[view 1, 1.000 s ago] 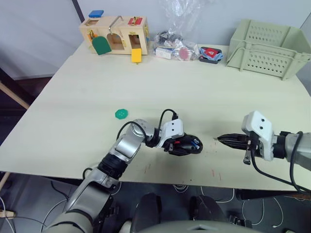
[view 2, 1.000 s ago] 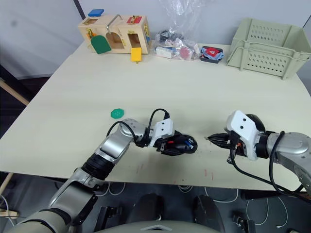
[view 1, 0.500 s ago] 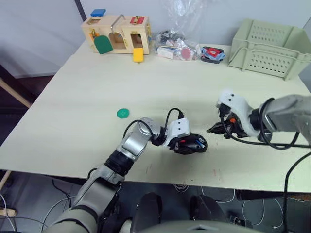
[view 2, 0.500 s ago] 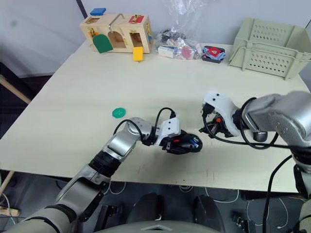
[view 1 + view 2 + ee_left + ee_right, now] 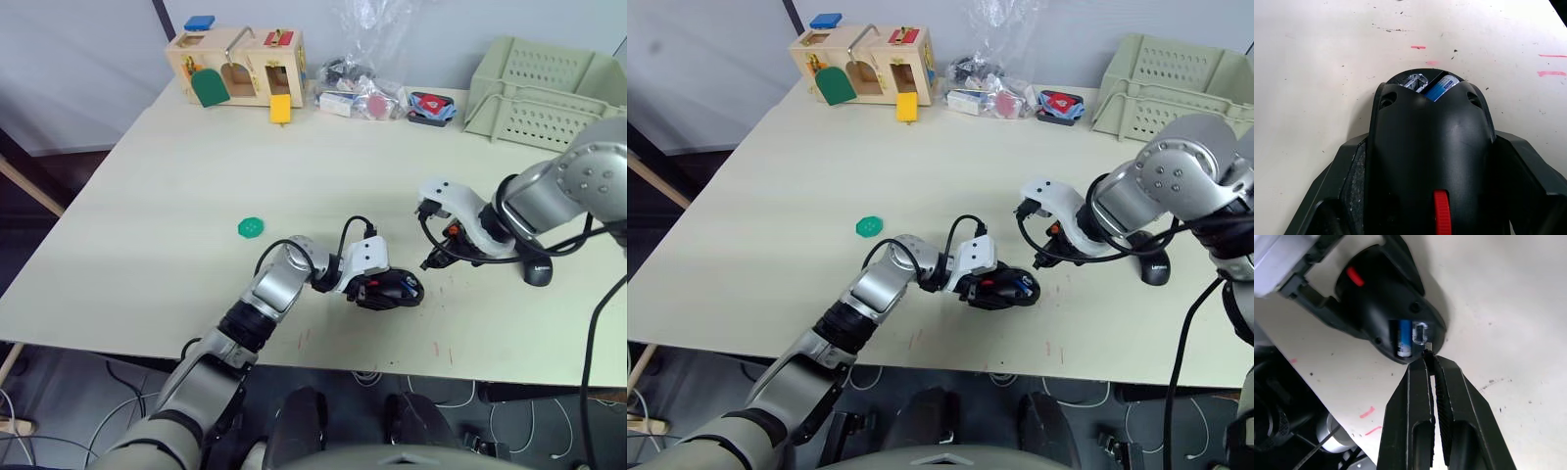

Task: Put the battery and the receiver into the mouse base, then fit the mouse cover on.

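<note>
Right arm has swung in from the table's right edge over the last second; its right end effector [image 5: 1431, 363] now hovers tip-first above the open rear of the mouse base [image 5: 390, 291]. Left end effector [image 5: 375, 290] is clamped on the base's sides, keeping it tilted just above the table [image 5: 176, 196] near the front edge. Right fingers [image 5: 1418, 396] are nearly shut, pinching something tiny and silvery at the tip, probably the receiver, too small to confirm. Battery [image 5: 1404, 338] already lies in its bay inside the base. Mouse cover [image 5: 536, 273] rests on the table well to the right, past the right arm.

To do it well: line the tip with the small slot just beside the battery, push straight in, let go only once seated, left grip stays firm.

Right wrist view shows battery, slot and tip plainly. Left wrist view gives only the battery's blue end [image 5: 1441, 87] peeking out behind the shell. Head views alone place the cover.
</note>
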{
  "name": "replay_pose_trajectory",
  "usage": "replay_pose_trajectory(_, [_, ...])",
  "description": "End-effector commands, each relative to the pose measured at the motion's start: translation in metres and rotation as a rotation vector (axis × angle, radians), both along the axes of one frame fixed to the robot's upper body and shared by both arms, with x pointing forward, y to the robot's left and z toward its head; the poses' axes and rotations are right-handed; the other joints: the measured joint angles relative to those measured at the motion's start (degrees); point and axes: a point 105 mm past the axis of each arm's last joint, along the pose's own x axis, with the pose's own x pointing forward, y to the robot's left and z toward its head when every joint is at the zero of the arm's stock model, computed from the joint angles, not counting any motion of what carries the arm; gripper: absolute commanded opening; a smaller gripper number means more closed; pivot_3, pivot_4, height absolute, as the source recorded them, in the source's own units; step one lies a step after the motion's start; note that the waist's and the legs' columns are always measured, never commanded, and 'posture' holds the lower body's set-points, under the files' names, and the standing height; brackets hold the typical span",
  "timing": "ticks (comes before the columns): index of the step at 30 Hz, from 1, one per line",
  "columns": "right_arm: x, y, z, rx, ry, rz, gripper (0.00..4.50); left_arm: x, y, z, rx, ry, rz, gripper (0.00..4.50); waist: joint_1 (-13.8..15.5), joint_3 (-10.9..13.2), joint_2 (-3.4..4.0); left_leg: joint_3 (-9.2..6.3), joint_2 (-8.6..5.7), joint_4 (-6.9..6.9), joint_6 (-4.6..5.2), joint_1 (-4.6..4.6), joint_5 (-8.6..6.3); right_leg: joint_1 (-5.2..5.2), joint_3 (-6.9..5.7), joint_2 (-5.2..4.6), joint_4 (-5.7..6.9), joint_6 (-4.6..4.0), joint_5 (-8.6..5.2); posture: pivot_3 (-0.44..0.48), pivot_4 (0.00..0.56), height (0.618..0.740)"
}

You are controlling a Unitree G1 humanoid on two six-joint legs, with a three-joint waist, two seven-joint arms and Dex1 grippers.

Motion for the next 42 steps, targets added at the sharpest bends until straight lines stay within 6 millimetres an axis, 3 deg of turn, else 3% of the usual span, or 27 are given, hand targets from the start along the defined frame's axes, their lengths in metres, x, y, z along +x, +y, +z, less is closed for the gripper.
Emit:
replay_pose_trajectory(1, [0.000, 0.000, 0.001, -0.004, 0.020, -0.033, 0.00, -0.008, -0.005, -0.012, 0.037, 0.030, -0.007, 2.94, 0.0, 0.0, 0.00, 0.01, 0.00, 0.00, 0.00, 0.00, 0.00, 0.00, 0.00, -0.01, 0.00, 0.00, 0.00, 0.000, 0.150, 0.740])
replay_pose_trajectory(5, [0.004, 0.006, -0.004, -0.004, 0.041, -0.071, 0.00, -0.008, -0.006, -0.011, 0.042, 0.026, -0.004, 2.94, -0.1, 0.0, 0.00, 0.02, 0.00, 0.01, 0.01, 0.00, 0.00, 0.00, -0.01, 0.00, 0.01, 0.08, 0.05, 0.000, 0.150, 0.740])
replay_pose_trajectory(8, [0.008, 0.013, -0.007, 0.002, 0.034, -0.103, 0.00, -0.006, -0.006, -0.009, 0.043, 0.023, -0.001, 2.94, -0.1, 0.0, 0.01, 0.02, 0.02, 0.04, 0.02, -0.01, 0.01, 0.00, -0.01, 0.00, -0.04, 0.64, 0.37, 0.000, 0.150, 0.740])
replay_pose_trajectory(20, [0.010, 0.014, -0.020, -0.001, 0.061, -0.168, 0.00, -0.006, -0.003, -0.013, 0.064, 0.037, 0.011, 2.94, -0.1, 0.0, 0.01, -0.02, 0.02, 0.11, 0.05, -0.07, 0.01, 0.01, -0.02, -0.02, -0.05, 0.64, 0.37, 0.000, 0.150, 0.740])
replay_pose_trajectory(42, [0.012, 0.020, -0.026, 0.022, 0.072, -0.183, 0.00, -0.007, 0.001, -0.014, 0.073, 0.048, 0.015, 2.94, -0.2, 0.0, 0.01, -0.02, 0.06, 0.11, 0.05, -0.07, 0.01, 0.00, -0.03, -0.02, -0.06, 0.60, 0.34, 0.000, 0.150, 0.740])
